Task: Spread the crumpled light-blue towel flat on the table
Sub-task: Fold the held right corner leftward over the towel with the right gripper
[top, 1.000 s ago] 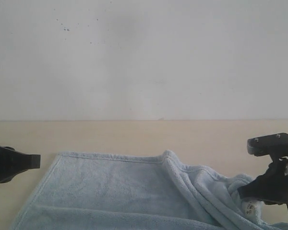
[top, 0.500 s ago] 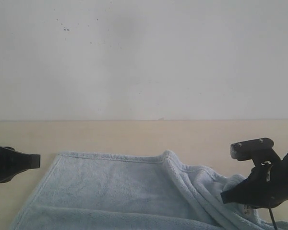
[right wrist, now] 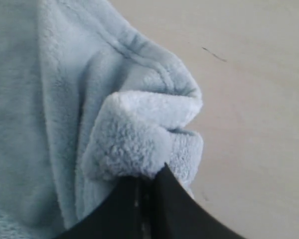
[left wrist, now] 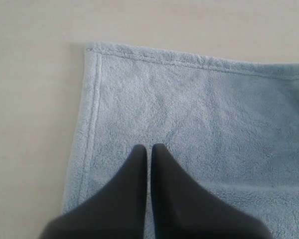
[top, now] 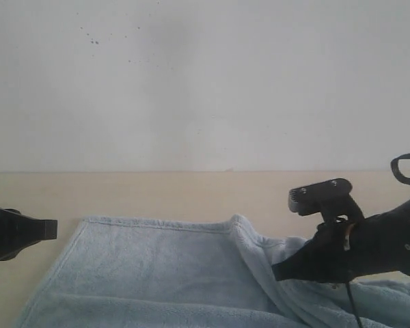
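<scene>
The light-blue towel (top: pixel 157 266) lies on the beige table (top: pixel 157 195), flat on its left half with the hemmed far edge showing, bunched in folds on the right. My right gripper (top: pixel 277 272) is shut on a thick folded edge of the towel (right wrist: pixel 134 134), with its tip (right wrist: pixel 149 174) buried in the pile. At the towel's left side my left gripper (top: pixel 55 229) is shut, and nothing shows between its fingers (left wrist: pixel 149 148); below them lies a hemmed corner of the towel (left wrist: pixel 189 109). The white label is hidden.
A white-grey wall with dark specks (top: pixel 96 41) rises behind the table's far edge. Bare table (right wrist: pixel 254 99) lies beside the pinched fold and left of the towel's corner (left wrist: pixel 35 99). A black cable loop (top: pixel 403 164) arches over the right arm.
My right gripper has travelled leftward over the towel with the fold in its grip, covering the white label seen before. The left gripper has stayed put.
</scene>
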Controlling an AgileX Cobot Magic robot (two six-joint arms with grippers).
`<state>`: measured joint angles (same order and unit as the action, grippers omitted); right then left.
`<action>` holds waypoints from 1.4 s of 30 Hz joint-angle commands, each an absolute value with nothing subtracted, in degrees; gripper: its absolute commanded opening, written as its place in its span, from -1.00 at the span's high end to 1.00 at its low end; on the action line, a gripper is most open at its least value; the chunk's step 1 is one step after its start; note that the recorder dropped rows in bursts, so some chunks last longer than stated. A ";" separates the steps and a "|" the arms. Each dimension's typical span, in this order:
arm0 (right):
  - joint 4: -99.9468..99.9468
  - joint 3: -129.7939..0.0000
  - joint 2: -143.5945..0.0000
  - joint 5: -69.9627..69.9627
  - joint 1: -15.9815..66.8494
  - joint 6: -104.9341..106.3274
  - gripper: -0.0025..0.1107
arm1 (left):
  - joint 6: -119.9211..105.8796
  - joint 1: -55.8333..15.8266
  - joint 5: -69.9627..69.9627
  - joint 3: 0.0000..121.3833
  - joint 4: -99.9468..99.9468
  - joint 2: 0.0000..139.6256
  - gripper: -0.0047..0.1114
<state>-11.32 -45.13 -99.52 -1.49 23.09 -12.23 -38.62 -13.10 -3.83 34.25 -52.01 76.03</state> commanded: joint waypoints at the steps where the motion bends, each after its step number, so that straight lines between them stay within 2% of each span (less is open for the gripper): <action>1: -11.09 -45.45 -98.37 -3.74 28.23 -11.89 0.96 | -38.39 -13.38 -3.05 34.09 -52.91 75.63 0.85; 14: -11.09 -43.43 -95.38 -13.13 40.57 -12.51 0.96 | -38.39 -13.38 -2.94 34.09 -52.88 75.63 0.85; 19: -11.09 -37.86 -89.65 -11.79 41.21 -12.79 0.94 | -38.39 -13.38 -2.94 34.09 -52.88 75.63 0.85; 21: -11.09 -36.56 -87.41 -11.88 41.21 -11.17 0.74 | -38.39 -13.38 -2.94 34.09 -52.88 75.63 0.85; 22: -11.09 -36.31 -85.56 -12.33 41.21 -9.17 0.47 | -38.39 -13.38 -2.94 34.09 -52.88 75.63 0.85; 23: -11.09 -36.06 -84.60 -12.33 41.21 -8.32 0.35 | -38.39 -13.38 -2.94 34.09 -52.88 75.63 0.85; 24: -10.98 -36.07 -82.92 -13.23 41.21 -6.47 0.13 | -38.39 -13.38 -2.94 34.09 -52.88 75.63 0.85; 25: -10.99 -36.07 -82.32 -13.39 41.21 -6.48 0.08 | -38.39 -13.38 -2.94 34.09 -52.88 75.63 0.85; 31: -10.99 -36.07 -76.89 -14.05 41.21 -3.70 0.10 | -38.62 -13.38 -3.45 34.09 -52.88 75.63 0.85; 32: -10.99 -36.17 -77.23 -14.88 41.21 -2.35 0.14 | -38.62 -13.38 -3.45 34.09 -52.88 75.63 0.85; 33: -10.99 -36.17 -78.30 -16.08 41.21 1.44 0.29 | -38.62 -13.38 -3.45 34.09 -52.88 75.63 0.85; 35: -12.34 -36.17 -80.14 -12.18 41.09 3.56 0.45 | -38.62 -13.38 -3.45 34.09 -52.88 75.63 0.85; 42: -15.83 -43.12 -89.01 -14.89 35.78 3.56 0.45 | -38.62 -13.38 -3.58 34.09 -52.88 75.63 0.85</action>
